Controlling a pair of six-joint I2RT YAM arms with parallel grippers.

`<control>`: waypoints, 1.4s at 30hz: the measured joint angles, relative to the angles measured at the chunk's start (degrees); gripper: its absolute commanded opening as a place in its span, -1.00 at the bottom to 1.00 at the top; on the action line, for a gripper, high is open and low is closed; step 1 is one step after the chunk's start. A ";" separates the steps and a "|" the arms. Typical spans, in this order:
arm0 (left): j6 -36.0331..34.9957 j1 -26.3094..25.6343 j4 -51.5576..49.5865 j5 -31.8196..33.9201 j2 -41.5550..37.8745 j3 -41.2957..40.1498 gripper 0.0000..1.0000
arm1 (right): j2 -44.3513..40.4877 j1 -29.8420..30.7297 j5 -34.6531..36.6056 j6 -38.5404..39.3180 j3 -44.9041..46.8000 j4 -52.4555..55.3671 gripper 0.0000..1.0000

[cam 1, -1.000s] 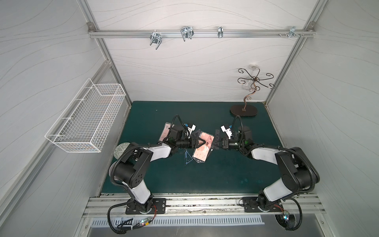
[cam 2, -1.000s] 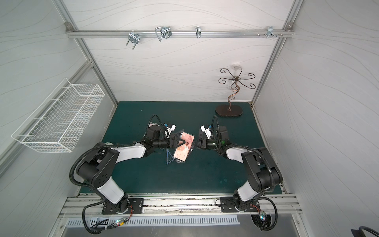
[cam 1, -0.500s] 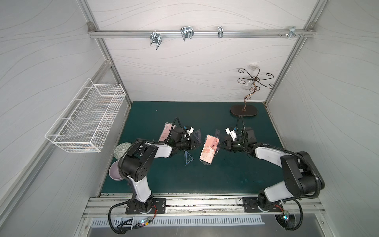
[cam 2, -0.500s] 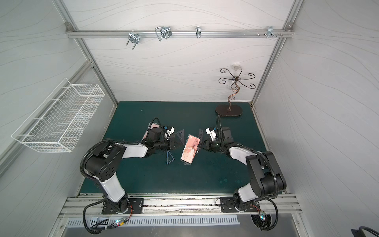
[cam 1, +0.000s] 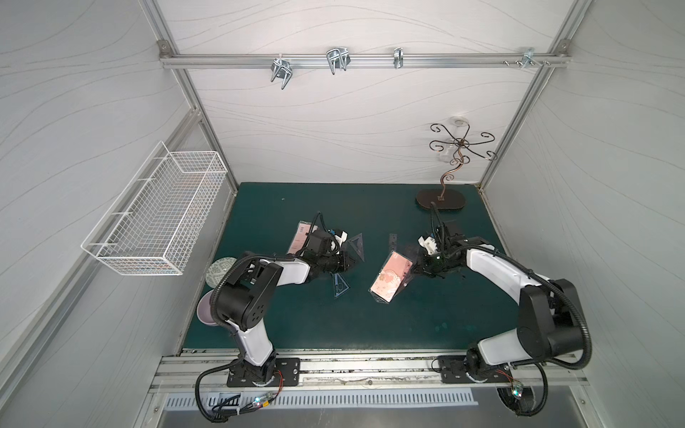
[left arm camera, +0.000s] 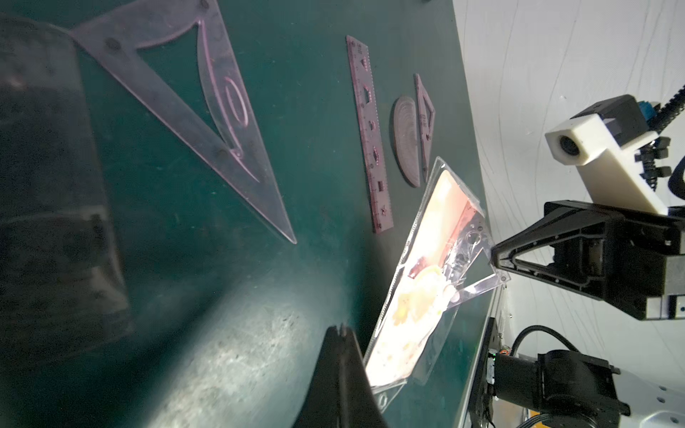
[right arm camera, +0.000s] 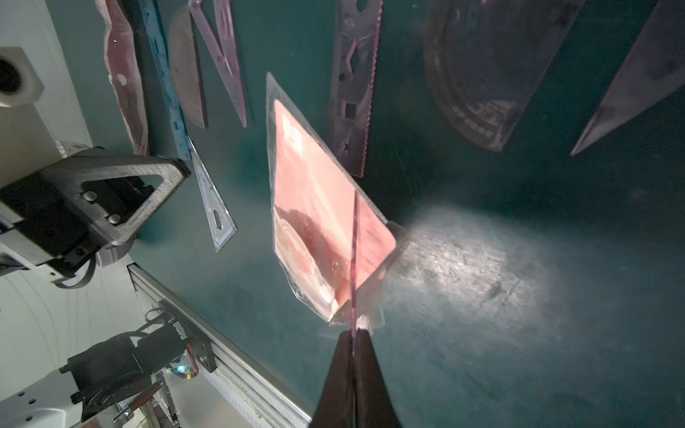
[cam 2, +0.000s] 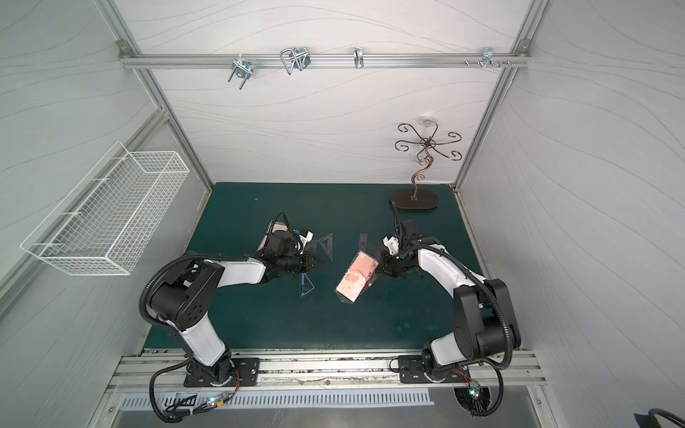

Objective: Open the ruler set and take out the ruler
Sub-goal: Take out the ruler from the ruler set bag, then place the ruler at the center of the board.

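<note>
My right hand [right arm camera: 352, 335] is pinched fully together on the ruler set [right arm camera: 322, 222] [cam 1: 391, 278] [cam 2: 356, 278]. It grips a thin see-through edge that shows only as a pink line running out from between my fingertips. Whether that edge is the sleeve's flap or a piece inside it, I cannot tell.

The ruler set is a clear plastic sleeve with a salmon-pink card inside it. The card carries a paler, scalloped pattern toward one end, and the plastic catches glare along its border. It hangs tilted from my right hand, straight out ahead of the fingertips. The gripped side is raised and the far end dips toward the table [left arm camera: 222, 333]. I cannot tell whether that low end touches.

My left hand [left arm camera: 339, 329] is closed tight with nothing between its fingers. It points toward the sleeve, which sits between my two hands, and stops short of it.

A straight ruler [left arm camera: 370, 137] lies flat on the table out ahead of my left hand, just beyond the sleeve. It is pinkish and translucent, with cut-out shapes along its length and one wavy edge. A large tinted set square [left arm camera: 192, 111] lies flat just beside my left hand.
</note>
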State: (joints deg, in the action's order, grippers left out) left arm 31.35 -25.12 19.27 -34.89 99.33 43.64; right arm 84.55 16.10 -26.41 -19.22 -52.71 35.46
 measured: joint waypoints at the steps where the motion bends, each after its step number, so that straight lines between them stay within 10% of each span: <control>1: -0.35 0.00 -0.39 0.37 -0.37 0.11 -0.91 | 0.79 0.11 -0.20 0.31 -0.59 0.26 -1.00; 16: -3.89 0.00 -6.01 5.14 -6.19 -0.28 -0.90 | 16.39 6.82 4.50 1.97 -14.67 2.60 -1.00; 35: -5.40 0.87 -9.14 13.90 -9.05 -0.55 -0.75 | 3.93 5.88 6.05 3.82 -11.08 3.98 -1.00; 42: -5.44 1.51 -11.10 19.12 -11.56 -0.55 -0.59 | -8.46 -8.35 5.53 2.75 -3.91 2.56 -1.00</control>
State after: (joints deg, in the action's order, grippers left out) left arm 25.91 -23.62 8.16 -15.77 87.77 43.09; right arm 76.09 7.75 -20.88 -16.47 -56.62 38.02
